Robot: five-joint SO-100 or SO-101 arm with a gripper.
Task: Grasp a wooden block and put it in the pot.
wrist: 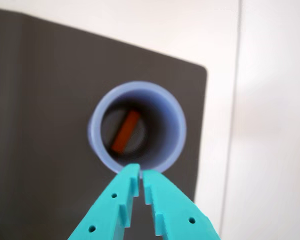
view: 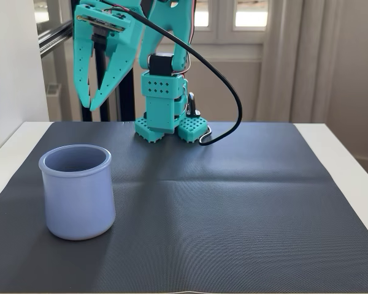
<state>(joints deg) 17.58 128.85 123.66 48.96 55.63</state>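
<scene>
Placement appears complete: the small reddish-brown rectangular wooden block (wrist: pixel 126 132) lies tilted on the floor of the pale lavender-blue round pot (wrist: pixel 177 131), as the wrist view shows through the pot mouth. The turquoise two-finger gripper (wrist: pixel 141 172) hangs above the pot rim with its fingers (wrist: pixel 117 200) nearly together, only a narrow gap between the tips, and nothing held between them. In the fixed view the gripper (view: pixel 92 104) sits high, well above the pot (view: pixel 77 191), tips pointing down.

Remaining work, by judgement: none for the block itself; at most a retreat of the arm to rest.

Limits of visibility:
- The fixed view does not show the block; the pot wall hides the interior.
- The wrist view is soft in focus, so whether the block rests flat or leans against the wall cannot be told.
- The dark ribbed mat (view: pixel 233 214) covers most of the white worktop (view: pixel 337 144); the upper arm is cut off at the frame top.
</scene>
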